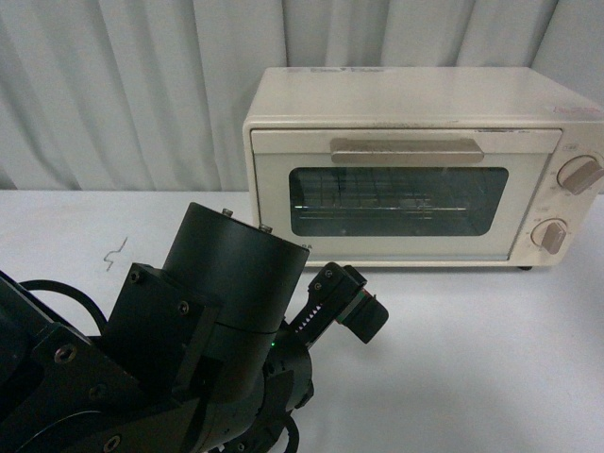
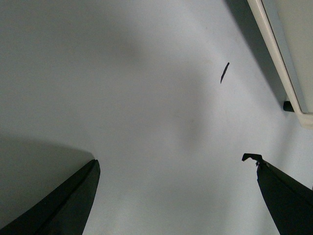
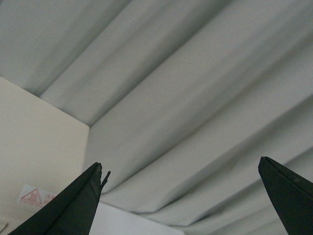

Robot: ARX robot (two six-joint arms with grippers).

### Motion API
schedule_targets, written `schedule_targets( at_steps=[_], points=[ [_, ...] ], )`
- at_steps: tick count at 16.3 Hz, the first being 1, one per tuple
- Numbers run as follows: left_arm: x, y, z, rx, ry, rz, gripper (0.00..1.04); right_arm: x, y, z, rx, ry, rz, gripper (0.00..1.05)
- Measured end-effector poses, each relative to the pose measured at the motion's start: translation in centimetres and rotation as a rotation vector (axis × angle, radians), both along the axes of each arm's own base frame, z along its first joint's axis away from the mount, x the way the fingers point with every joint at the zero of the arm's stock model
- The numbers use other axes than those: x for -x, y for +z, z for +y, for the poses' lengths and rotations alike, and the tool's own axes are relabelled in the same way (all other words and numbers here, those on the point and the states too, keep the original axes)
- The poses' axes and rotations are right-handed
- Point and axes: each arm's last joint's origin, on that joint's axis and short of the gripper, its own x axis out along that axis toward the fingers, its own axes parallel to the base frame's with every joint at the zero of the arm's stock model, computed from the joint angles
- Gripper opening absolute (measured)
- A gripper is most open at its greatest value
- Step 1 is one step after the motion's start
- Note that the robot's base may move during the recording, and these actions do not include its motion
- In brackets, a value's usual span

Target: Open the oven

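Observation:
The oven (image 1: 415, 170) is a cream box at the back right of the white table, its glass door shut and a wire rack visible behind the glass. Its beige bar handle (image 1: 406, 149) runs along the top of the door, and two round knobs (image 1: 578, 175) sit on the right. My left arm (image 1: 217, 311) fills the lower left, short of the oven's front. My left gripper (image 2: 173, 161) is open over bare table, with the oven's lower edge (image 2: 293, 58) off to one side. My right gripper (image 3: 181, 164) is open and empty beside the oven's cream panel (image 3: 34, 147), facing the curtain.
A pale pleated curtain (image 1: 123, 85) hangs behind the table. A small dark squiggle (image 1: 115, 253) marks the tabletop at the left. A red warning label (image 3: 36, 196) shows on the oven's panel. The oven's black foot (image 2: 288, 105) rests on the table.

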Motion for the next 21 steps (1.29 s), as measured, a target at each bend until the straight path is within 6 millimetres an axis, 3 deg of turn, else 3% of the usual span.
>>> schedule_targets(
  at_steps=[4,6,8,12,16,21],
  points=[
    [0.0,0.0,0.0,0.001,-0.001,0.000,0.98,-3.4,1.4,1.0,0.196,0.061,0.021,0.98],
    [0.0,0.0,0.0,0.000,0.000,0.000,0.98,-3.7,1.7,1.3,0.232,0.077,0.023,0.97],
    [0.0,0.0,0.0,0.000,0.000,0.000,0.98,-4.4,1.6,1.8,0.304,0.113,0.025,0.83],
    [0.0,0.0,0.0,0.000,-0.001,0.000,0.98,-5.9,-1.4,3.0,0.478,0.245,0.158,0.43],
    [0.0,0.0,0.0,0.000,0.000,0.000,0.98,-5.9,-2.1,4.0,0.588,0.377,0.185,0.01],
    [0.0,0.0,0.0,0.001,-0.001,0.000,0.98,-6.4,-6.2,5.5,0.648,0.510,0.288,0.02]
  ],
)
